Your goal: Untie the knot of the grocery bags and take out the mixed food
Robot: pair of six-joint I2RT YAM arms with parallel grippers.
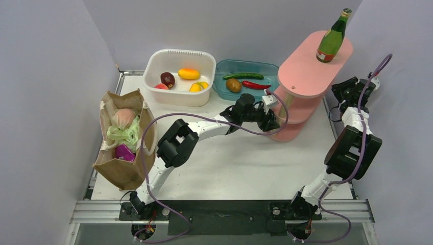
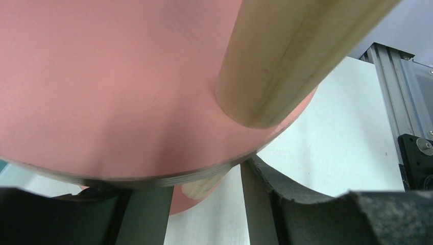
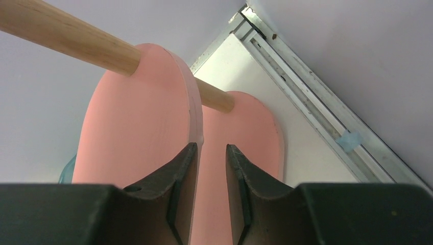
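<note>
The brown paper bag (image 1: 122,171) stands open at the left edge. Inside it are the crumpled pale green plastic bag (image 1: 126,132), a pale round item (image 1: 123,117) and a purple packet (image 1: 124,152). The green bottle (image 1: 333,38) stands on top of the pink shelf stand (image 1: 306,71). A red chilli (image 1: 255,84) lies in the teal tray (image 1: 265,67). My left gripper (image 1: 273,120) is open and empty at the stand's lower shelf; in its wrist view (image 2: 207,204) the pink shelf (image 2: 112,76) fills the frame. My right gripper (image 1: 343,91) is narrowly open and empty behind the stand (image 3: 212,148).
A white tub (image 1: 153,66) at the back holds several red and yellow fruits. The teal tray also holds a cucumber (image 1: 243,76) and a brown potato (image 1: 234,85). A wooden post (image 2: 286,56) of the stand is close to my left fingers. Walls enclose the table.
</note>
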